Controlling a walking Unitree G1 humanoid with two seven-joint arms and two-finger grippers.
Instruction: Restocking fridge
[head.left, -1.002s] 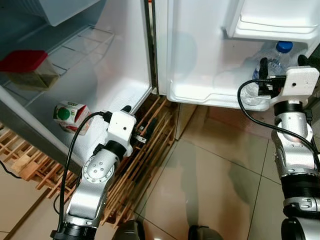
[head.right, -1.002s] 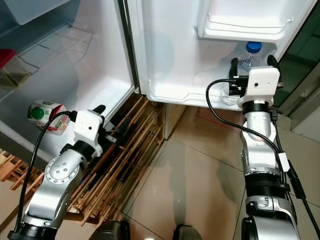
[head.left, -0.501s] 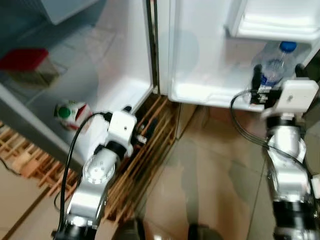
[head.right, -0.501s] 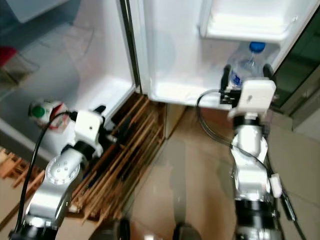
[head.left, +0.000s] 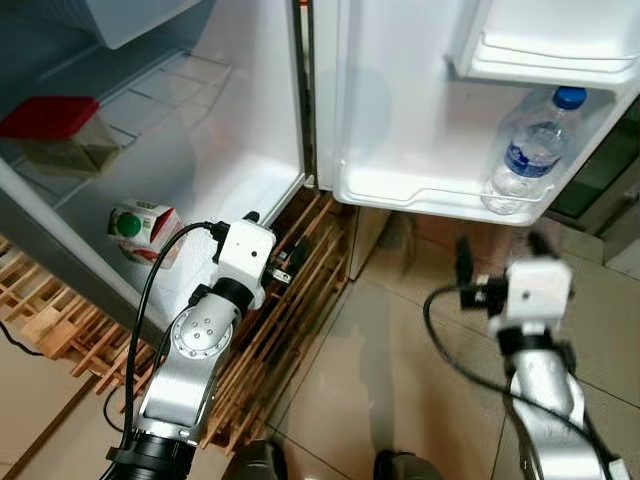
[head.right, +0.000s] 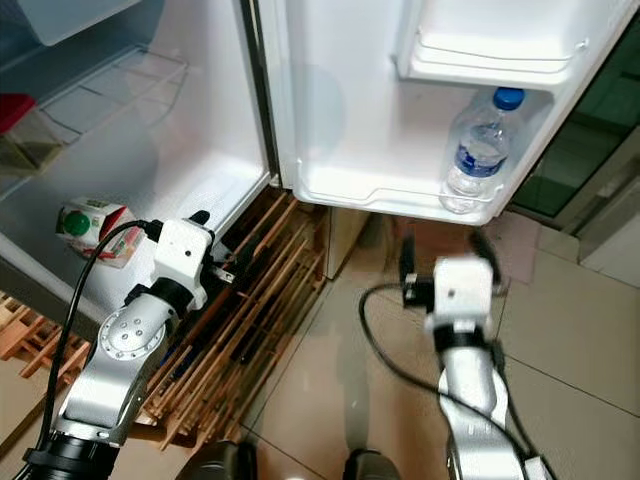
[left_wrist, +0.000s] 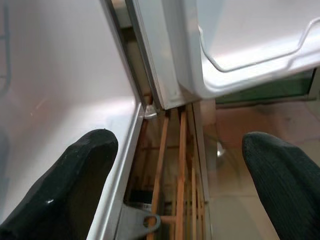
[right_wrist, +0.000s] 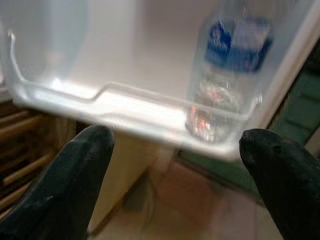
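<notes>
Open fridge (head.left: 250, 120), door swung wide. Wooden pallet (head.left: 300, 270) under the cabinet. Water bottle (head.left: 527, 150) upright in the lower door shelf (head.left: 420, 190). Red-lidded container (head.left: 55, 135) on a wire shelf; green-capped carton (head.left: 140, 228) on the fridge floor. Right gripper (head.right: 440, 262) wide, empty, below the shelf. Left gripper (left_wrist: 175, 165) wide, empty, beside the pallet.

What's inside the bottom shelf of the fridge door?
One clear plastic water bottle with a blue cap, upright at the end of the white door shelf. The rim blurs its base.
</notes>
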